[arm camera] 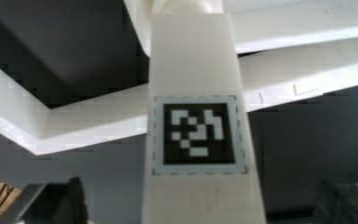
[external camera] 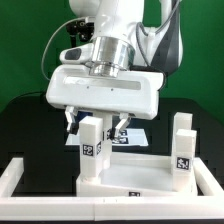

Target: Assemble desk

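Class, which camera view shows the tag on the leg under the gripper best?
The wrist view: the tag on the leg is large in the frame, its pattern clear. The exterior view shows that tag only small, under the gripper.

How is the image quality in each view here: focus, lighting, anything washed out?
Exterior view: evenly lit, fairly sharp, though the white desk top and rail blend with little contrast. Wrist view: the leg fills the frame, its tag readable but soft-edged; the background is blurred and the fingers are dark smears.

Green backdrop [external camera: 25, 40], black mat [external camera: 25, 125]
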Available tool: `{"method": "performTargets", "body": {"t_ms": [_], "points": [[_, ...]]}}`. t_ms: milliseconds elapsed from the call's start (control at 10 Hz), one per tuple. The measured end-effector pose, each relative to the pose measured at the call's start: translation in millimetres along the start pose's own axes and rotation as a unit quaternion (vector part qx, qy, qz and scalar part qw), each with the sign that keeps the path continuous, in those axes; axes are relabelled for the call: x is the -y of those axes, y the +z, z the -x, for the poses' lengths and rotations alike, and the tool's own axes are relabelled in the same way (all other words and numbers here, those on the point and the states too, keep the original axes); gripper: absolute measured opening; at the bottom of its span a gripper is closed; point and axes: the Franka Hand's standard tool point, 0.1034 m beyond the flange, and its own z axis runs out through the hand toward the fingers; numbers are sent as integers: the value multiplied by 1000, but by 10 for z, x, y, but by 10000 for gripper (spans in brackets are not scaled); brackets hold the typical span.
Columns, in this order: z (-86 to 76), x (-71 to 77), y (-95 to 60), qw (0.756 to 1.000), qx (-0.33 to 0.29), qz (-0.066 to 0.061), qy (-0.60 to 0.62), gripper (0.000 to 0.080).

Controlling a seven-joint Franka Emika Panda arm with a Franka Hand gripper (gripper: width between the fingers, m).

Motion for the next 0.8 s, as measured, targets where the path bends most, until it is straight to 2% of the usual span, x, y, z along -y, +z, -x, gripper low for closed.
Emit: {"method": "performTargets", "body": {"t_ms": [400, 600, 800], "points": [[-13, 5, -18, 1000, 10, -1, -8, 649], [-198, 9, -214, 999, 37, -16, 2, 649], [-276, -69, -142, 997, 70, -13, 6, 649]]}}
